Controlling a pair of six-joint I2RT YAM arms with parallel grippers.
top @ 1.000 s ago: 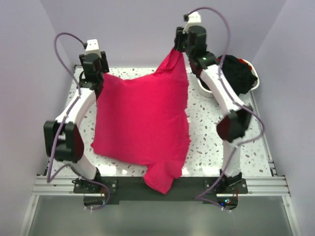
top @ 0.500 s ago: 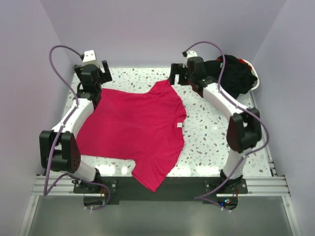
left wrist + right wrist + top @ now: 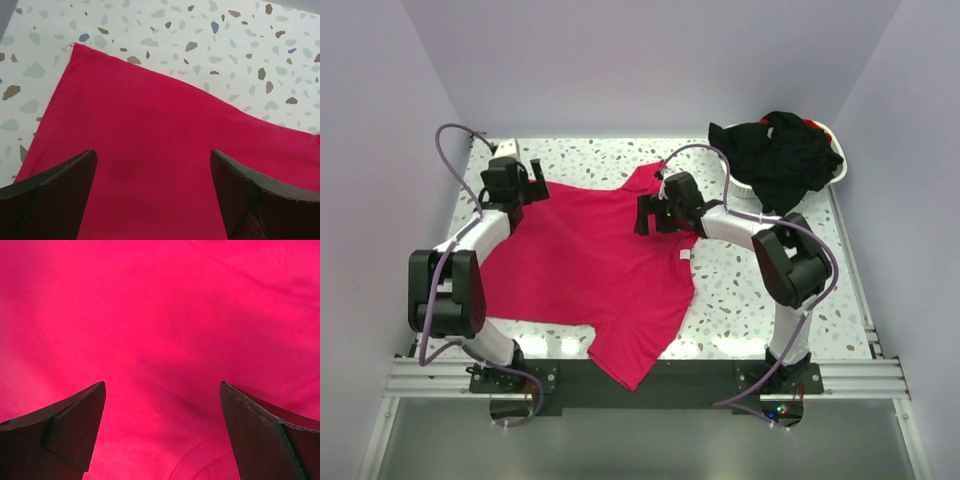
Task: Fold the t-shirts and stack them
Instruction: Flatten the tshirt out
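One speckled bench carries your whole job, and less than half of it is covered by the pinkish-red t-shirt. It is spread flat and sideways, with its hem to the left, its white neck label toward the right, and one sleeve drooping over the near edge. Next down in size, the black t-shirts sit heaped and unfolded in the white basket at the far right corner. Smallest are your tools: the left tool hangs low over the hem corner and the right tool low over the upper chest, each with its fingers spread wide and nothing between them. Watch that hanging sleeve: I judge that any pull toward you could drag the shirt off the bench. Fingers closing this low may also pinch only the top layer or bunch the cloth, spoiling a clean fold. Compared with a second ago, the shirt is no longer held up by its far edge. Both tools have let go, it has lain flat for the last half second, and the right tool has come in from the far sleeve to above the chest.
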